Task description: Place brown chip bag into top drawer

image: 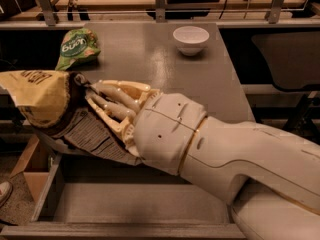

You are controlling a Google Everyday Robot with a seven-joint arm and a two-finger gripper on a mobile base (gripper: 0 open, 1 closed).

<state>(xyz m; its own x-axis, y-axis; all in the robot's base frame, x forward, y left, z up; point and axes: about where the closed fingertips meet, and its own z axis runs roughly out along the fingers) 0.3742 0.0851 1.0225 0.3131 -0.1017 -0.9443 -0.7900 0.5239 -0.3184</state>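
My gripper is shut on the brown chip bag, a crumpled bag with a tan-yellow end and a grey printed back. I hold it in the air at the left, above the front left edge of the cabinet top and the left part of the open top drawer. The drawer is pulled out below the cabinet top; my arm hides much of its floor. The fingertips pinch the bag's edge.
A green chip bag lies at the back left of the grey cabinet top. A white bowl stands at the back right. A cardboard box sits on the floor left of the drawer.
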